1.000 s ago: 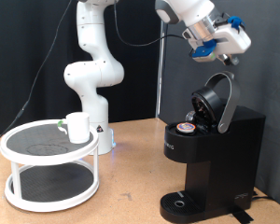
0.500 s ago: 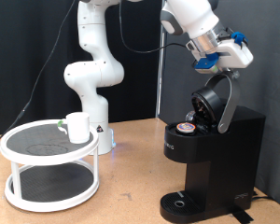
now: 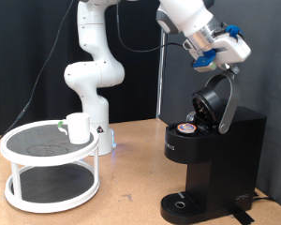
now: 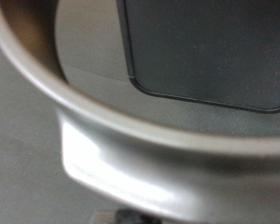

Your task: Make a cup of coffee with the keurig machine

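Note:
The keurig machine [image 3: 215,155] stands at the exterior view's right, black and boxy, with its domed lid [image 3: 217,101] hinged open. A small brown-topped pod [image 3: 187,125] sits in the open chamber. My gripper [image 3: 227,58] hangs just above the top of the raised lid, at the end of the white and blue hand. Its fingers are not clear enough to read. The wrist view shows only a very close silver rim [image 4: 103,121] and black panel [image 4: 205,47] of the machine; no fingers show there. The white cup [image 3: 78,127] stands on a round rack at the exterior view's left, far from the gripper.
The cup's white two-tier round rack [image 3: 47,173] with dark mesh shelves stands on the wooden table [image 3: 131,202]. The arm's white base [image 3: 92,75] rises behind the rack. The round drip tray [image 3: 183,202] at the machine's foot holds nothing.
The gripper dropped slightly towards the open lid's top, then shifted a little back up and left. The lid, pod and cup have not moved.

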`<action>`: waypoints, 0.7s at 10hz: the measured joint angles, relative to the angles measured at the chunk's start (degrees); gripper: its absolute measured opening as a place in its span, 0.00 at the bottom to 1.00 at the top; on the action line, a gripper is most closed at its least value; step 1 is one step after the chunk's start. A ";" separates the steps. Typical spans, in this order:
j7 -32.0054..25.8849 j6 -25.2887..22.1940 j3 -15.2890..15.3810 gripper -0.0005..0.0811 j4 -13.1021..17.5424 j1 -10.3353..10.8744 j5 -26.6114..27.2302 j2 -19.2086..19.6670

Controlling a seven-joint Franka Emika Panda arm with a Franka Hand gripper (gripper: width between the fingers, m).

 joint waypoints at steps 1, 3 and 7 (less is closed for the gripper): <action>-0.01 -0.74 -0.49 0.01 -0.31 -0.29 -0.04 -0.83; 0.67 -2.95 -1.27 0.01 -0.93 -1.28 -2.01 -1.66; 2.06 -2.68 -1.52 0.01 -2.54 -2.97 -4.42 -1.58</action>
